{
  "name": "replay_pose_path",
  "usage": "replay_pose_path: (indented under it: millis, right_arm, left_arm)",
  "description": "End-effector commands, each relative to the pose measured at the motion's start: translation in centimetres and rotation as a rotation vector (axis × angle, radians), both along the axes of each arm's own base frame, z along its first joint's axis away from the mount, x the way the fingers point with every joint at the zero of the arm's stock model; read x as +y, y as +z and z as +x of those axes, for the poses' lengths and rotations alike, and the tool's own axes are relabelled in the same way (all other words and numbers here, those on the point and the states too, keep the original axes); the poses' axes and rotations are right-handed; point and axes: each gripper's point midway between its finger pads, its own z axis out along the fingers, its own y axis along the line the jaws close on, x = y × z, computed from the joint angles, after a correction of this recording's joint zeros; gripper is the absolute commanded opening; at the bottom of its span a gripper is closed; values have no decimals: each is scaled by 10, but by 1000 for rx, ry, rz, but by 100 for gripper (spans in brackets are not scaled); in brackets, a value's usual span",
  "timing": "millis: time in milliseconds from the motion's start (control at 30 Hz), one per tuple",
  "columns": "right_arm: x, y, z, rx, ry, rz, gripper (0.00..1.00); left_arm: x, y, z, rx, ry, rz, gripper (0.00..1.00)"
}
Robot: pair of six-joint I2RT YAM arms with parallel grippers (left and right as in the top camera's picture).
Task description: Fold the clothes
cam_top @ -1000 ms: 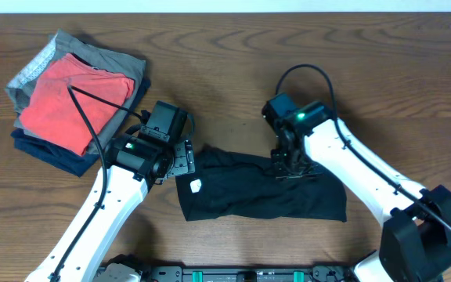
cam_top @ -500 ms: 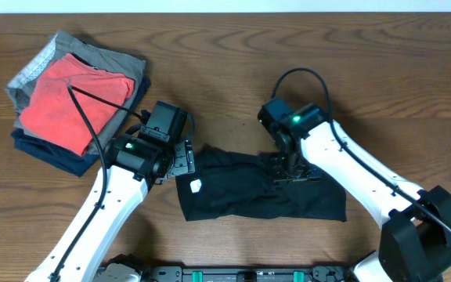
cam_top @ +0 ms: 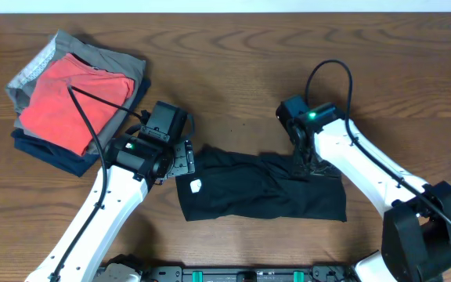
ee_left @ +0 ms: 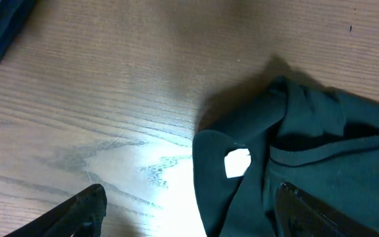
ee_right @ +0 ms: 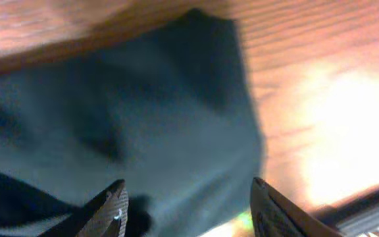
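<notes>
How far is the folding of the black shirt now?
Done: the black shirt lies folded into a rough, wrinkled band. In hand: neither the left gripper, at its label end, nor the right gripper, over the other end, holds cloth; the left is open, the right partly open. Left: probably another fold across, then smoothing.

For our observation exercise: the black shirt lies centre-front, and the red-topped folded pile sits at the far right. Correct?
No. The overhead view shows the red-topped pile at the far left; the black shirt does lie centre-front.
</notes>
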Motion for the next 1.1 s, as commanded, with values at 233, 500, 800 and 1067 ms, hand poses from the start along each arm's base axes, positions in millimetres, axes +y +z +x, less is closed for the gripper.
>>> replay_pose_path:
  millis: [233,500,800,1067]
  right_arm:
    - [138,-14,-67,239,576,775,57]
    - [149,-7,-78,258,675,838,57]
    - [103,16,-28,84,527,501,57]
    - [55,77,20,-177,344,409,74]
  left_arm:
    - [-1,10,5,-27,10,-11,83]
    - [-1,10,5,-27,10,-11,84]
    - [-20,-3,-12,66,-40,-117,98]
    - [-47,-49,-35,240,-203,-228,98]
